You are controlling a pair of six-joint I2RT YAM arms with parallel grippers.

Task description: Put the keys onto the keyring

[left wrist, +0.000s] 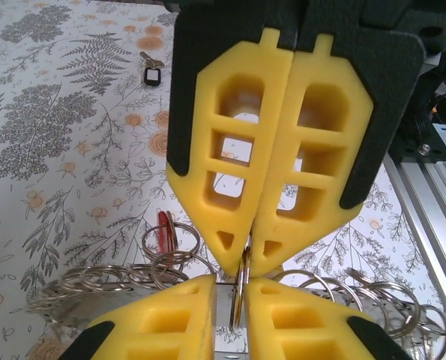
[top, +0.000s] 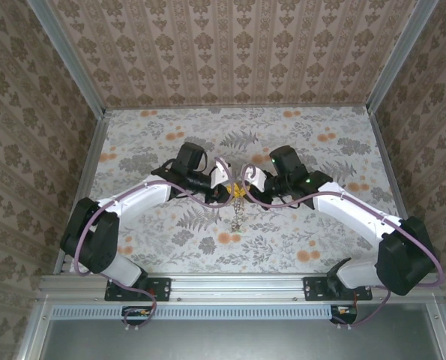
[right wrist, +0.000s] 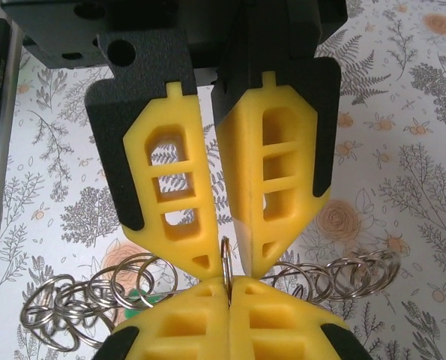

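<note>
Top external: well off table [top: 320,240] edges, left claw [left wrist: 243,259] and right claw [right wrist: 226,260] both pinch the keyring [left wrist: 240,300].

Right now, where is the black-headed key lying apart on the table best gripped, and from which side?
Grip the black-headed key by its black head, coming straight down from above, with the fingers closing across the head's width. It lies flat and alone on the table. The head looks like its thickest part, while the metal blade is thin and low.

I'm looking at brown patterned walls [top: 230,45] left, right and far, a flower-printed counter [top: 320,247], and a metal rail [top: 237,289] along the near edge.
</note>
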